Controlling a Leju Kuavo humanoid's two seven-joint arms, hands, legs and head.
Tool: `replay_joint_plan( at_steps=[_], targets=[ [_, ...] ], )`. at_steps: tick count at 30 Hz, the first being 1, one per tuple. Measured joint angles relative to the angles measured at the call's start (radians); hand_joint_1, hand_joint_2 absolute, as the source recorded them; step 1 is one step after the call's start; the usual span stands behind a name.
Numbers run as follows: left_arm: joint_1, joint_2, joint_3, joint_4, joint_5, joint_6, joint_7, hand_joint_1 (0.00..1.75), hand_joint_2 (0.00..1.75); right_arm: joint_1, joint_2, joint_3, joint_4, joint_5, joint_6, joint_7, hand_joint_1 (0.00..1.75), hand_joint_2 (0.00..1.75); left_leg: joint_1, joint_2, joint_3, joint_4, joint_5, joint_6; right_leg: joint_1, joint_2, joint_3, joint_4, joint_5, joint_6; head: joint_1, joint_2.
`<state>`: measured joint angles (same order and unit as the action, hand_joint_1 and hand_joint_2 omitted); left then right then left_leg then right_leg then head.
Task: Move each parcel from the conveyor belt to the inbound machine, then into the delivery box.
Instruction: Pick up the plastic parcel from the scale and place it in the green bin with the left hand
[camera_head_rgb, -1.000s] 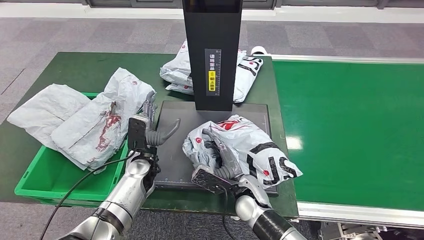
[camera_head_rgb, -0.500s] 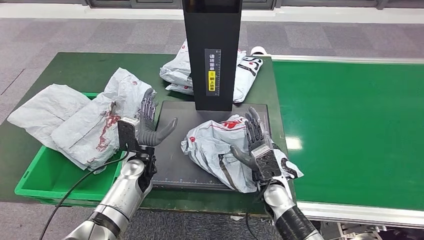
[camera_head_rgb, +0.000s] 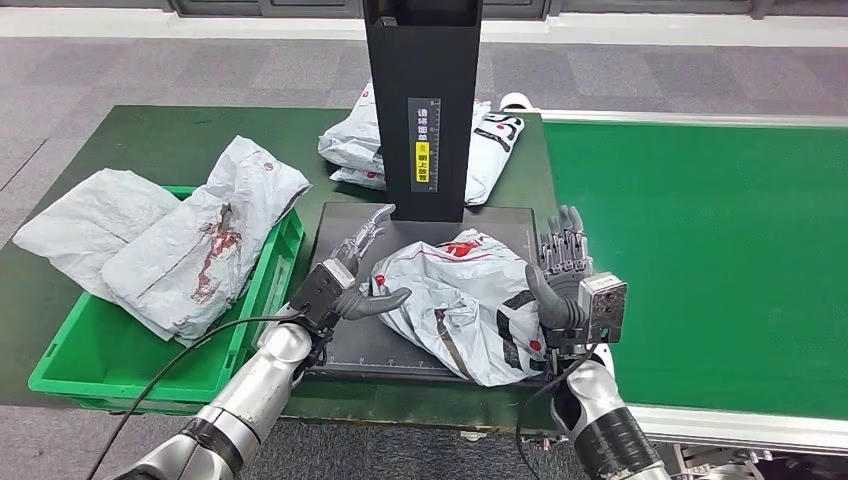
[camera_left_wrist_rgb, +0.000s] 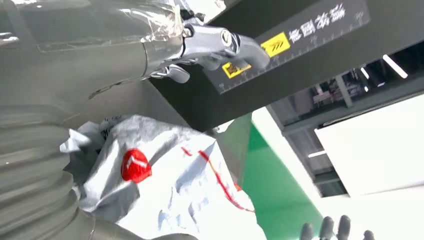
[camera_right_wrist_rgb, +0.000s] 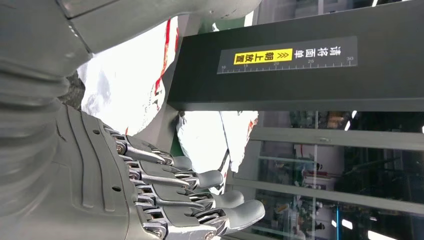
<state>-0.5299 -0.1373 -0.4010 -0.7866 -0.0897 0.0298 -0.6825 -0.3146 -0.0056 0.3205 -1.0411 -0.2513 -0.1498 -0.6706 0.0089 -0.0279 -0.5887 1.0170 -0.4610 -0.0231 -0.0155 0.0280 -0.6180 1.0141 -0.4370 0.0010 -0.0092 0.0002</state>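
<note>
A crumpled white parcel (camera_head_rgb: 460, 300) with red and black print lies on the black platform (camera_head_rgb: 345, 225) of the inbound machine, in front of its black column (camera_head_rgb: 422, 100). My left hand (camera_head_rgb: 350, 275) is open over the platform, its thumb close to the parcel's left edge. My right hand (camera_head_rgb: 562, 280) stands open and upright against the parcel's right side, holding nothing. In the left wrist view the parcel (camera_left_wrist_rgb: 165, 185) lies below the fingers (camera_left_wrist_rgb: 220, 42). The right wrist view has my right hand (camera_right_wrist_rgb: 165, 195) beside the column (camera_right_wrist_rgb: 280, 65).
A green delivery box (camera_head_rgb: 100, 350) at the left holds two grey parcels (camera_head_rgb: 190, 250). More white parcels (camera_head_rgb: 355, 140) lie behind the column. The green conveyor belt (camera_head_rgb: 700, 250) runs along the right, bare in view.
My right hand lifted off the parcel, turned upright and moved to its right side. My left hand swung right over the platform toward the parcel's left edge.
</note>
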Motion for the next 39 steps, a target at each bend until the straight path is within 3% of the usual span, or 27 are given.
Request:
replay_joint_plan(
  at_steps=[7, 11, 15, 18, 24, 29, 39],
  targets=[
    [-0.014, 0.008, -0.033, 0.031, -0.023, 0.002, 0.009, 0.0, 1.75, 0.0, -0.005, -0.016, 0.0, 0.0, -0.003, -0.003, 0.0, 1.75, 0.0, 0.0, 0.0, 0.0, 0.0, 0.0, 0.0, 0.0, 0.0, 0.0, 0.0, 0.0, 0.0, 0.0],
    [-0.046, 0.014, -0.098, 0.078, -0.247, 0.072, 0.101, 0.03, 1.75, 0.003, -0.008, -0.025, -0.005, 0.003, -0.032, -0.012, 0.0, 1.75, 0.0, -0.002, 0.0, 0.0, 0.0, 0.0, 0.0, -0.001, 0.0, 0.0, 0.0, 0.0, 0.0, 0.0],
    [-0.109, 0.014, -0.215, 0.182, -0.507, 0.133, 0.264, 1.75, 1.75, 0.028, -0.014, -0.055, -0.047, 0.013, -0.051, -0.014, 0.0, 1.75, 0.0, -0.001, 0.0, 0.0, 0.0, 0.001, 0.0, -0.001, 0.0, 0.0, 0.0, 0.0, 0.0, 0.0],
    [-0.149, 0.013, -0.294, 0.252, -0.619, 0.156, 0.349, 1.75, 1.75, 0.061, -0.016, -0.079, -0.101, 0.03, -0.058, -0.005, 0.0, 1.75, 0.0, -0.001, 0.0, 0.001, 0.0, 0.001, -0.001, -0.001, 0.0, 0.0, 0.0, 0.0, 0.0, 0.0],
    [-0.185, 0.004, -0.308, 0.29, -0.59, 0.306, 0.346, 1.75, 1.75, 0.14, -0.015, -0.113, -0.207, 0.061, -0.074, 0.035, 0.0, 1.75, 0.0, -0.001, 0.0, 0.0, 0.0, 0.001, 0.0, -0.001, 0.0, 0.0, 0.0, 0.0, 0.0, 0.0],
    [-0.203, -0.012, -0.239, 0.259, -0.56, 0.432, 0.335, 1.75, 1.75, 0.187, -0.008, -0.134, -0.252, 0.073, -0.074, 0.046, 0.0, 1.75, 0.0, -0.001, 0.0, 0.0, 0.0, 0.001, 0.0, -0.001, 0.0, 0.0, 0.0, 0.0, 0.0, 0.0],
    [-0.238, -0.021, -0.074, 0.143, -0.467, 0.535, 0.26, 1.75, 1.75, 0.213, 0.004, -0.152, -0.273, 0.071, -0.073, 0.048, 0.0, 1.75, 0.0, -0.001, 0.0, 0.0, 0.0, 0.0, 0.0, -0.001, 0.0, 0.0, 0.0, 0.0, 0.0, 0.0]
  ],
)
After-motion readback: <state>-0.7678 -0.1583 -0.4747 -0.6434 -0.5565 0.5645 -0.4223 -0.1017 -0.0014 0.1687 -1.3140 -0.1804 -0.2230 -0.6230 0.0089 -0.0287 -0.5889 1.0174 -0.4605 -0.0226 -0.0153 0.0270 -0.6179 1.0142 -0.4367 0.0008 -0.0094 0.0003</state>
